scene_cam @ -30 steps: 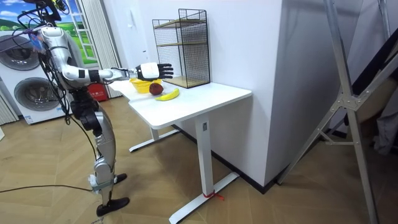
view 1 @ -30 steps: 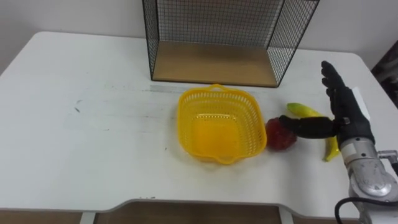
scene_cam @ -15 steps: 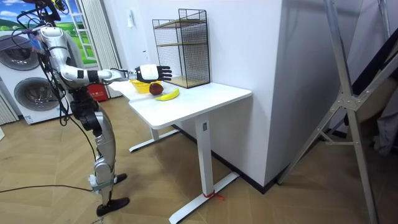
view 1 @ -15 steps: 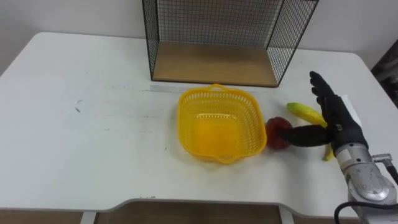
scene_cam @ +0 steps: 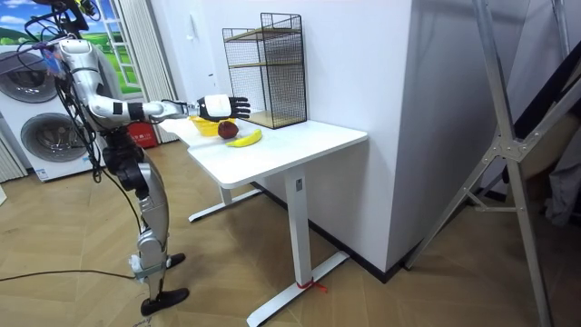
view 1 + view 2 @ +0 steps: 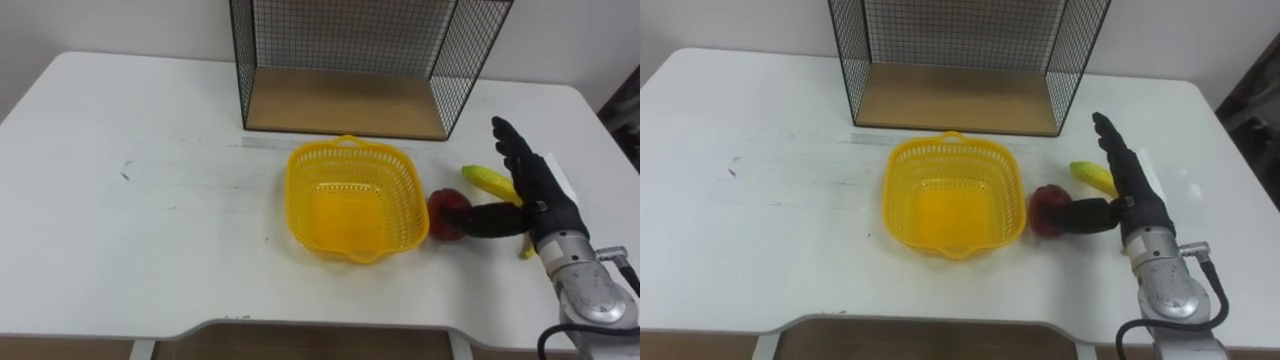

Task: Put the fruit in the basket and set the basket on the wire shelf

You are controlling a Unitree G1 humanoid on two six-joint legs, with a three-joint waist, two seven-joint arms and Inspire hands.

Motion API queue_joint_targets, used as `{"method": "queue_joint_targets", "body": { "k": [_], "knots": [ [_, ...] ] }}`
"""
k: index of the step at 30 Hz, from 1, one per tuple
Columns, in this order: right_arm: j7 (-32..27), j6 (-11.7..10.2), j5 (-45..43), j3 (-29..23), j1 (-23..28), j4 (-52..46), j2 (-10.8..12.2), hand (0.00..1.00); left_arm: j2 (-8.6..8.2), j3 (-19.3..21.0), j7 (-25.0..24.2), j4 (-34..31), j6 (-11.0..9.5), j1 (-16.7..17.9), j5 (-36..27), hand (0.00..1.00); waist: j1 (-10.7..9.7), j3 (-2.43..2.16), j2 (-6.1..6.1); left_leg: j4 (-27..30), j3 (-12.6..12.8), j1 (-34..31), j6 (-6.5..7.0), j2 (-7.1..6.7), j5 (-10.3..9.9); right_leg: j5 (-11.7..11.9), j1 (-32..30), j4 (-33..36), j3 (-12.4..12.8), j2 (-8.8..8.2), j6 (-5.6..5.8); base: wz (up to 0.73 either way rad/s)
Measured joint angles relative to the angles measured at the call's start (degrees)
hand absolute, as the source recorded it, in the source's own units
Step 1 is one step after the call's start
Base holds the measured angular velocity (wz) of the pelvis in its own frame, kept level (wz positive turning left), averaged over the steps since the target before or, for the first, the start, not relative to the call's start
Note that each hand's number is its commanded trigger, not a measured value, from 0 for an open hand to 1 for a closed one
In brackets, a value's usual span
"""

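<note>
Left eye view: the right hand [image 6: 538,195] is held wide, its thumb laid against the apple [image 6: 442,215] just beside the basket [image 6: 350,200]; the banana [image 6: 485,180] is partly covered by the hand.
Room view: the arm is stretched over the desk [image 5: 300,141].
Right eye view: the shelf [image 6: 955,100] is seen behind the basket.

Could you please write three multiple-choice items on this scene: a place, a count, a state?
1. Where is the apple relative to the basket? A) inside it B) on the table, right of it C) behind it
2. How many fruits lie on the table? A) one B) two C) four
3. How is the right robot hand? A) open, thumb at the apple B) shut on cloth C) shut, empty
Answers: 1 B, it rests outside the rim; 2 B, apple and banana; 3 A, its fingers are straight.
</note>
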Motion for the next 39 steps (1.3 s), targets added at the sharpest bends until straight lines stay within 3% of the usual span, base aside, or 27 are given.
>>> {"method": "queue_joint_targets", "body": {
  "k": [8, 14, 24, 39],
  "knots": [
    [1.3, 0.2, -2.8, 2.5, 2.7, 0.0, 0.0, 0.0, 0.01, 0.0, 0.0, 1.3, 0.0, -0.4, 0.0, 0.0, 0.2, -0.22, 0.53, 0.1, 0.0, 0.0, -0.02, 0.11, 0.0, 0.0, -0.3, 0.1, 0.0, 0.06, -0.04, 0.0],
    [2.8, 2.0, -4.4, 3.4, 2.9, 0.0, 0.0, 0.0, 0.01, 0.1, 0.0, 1.9, 0.0, -0.3, 0.0, 0.0, 0.2, -0.26, 0.42, 0.1, 0.0, 0.0, -0.01, 0.1, 0.0, 0.0, -0.3, 0.1, 0.1, 0.06, -0.05, 0.0],
    [4.7, 2.2, -5.8, 3.5, 2.9, 0.0, 0.0, 0.0, 0.03, 0.1, 0.0, 2.1, 0.0, -0.8, 0.0, 0.0, 0.3, 0.14, -0.16, 0.2, -0.2, -0.2, -0.02, 0.09, 0.0, 0.0, -0.3, 0.1, 0.0, 0.09, -0.05, 0.0],
    [8.0, 2.5, -7.4, 3.7, 1.5, 4.5, 0.1, 0.0, 0.45, 0.0, 0.0, 2.2, 0.0, -0.9, 0.3, 0.0, 0.5, 0.37, -0.56, 0.2, -0.5, -0.3, -0.02, 0.06, 0.0, 0.0, 0.1, 0.0, -0.3, 0.09, -0.05, 0.0]
  ]
}}
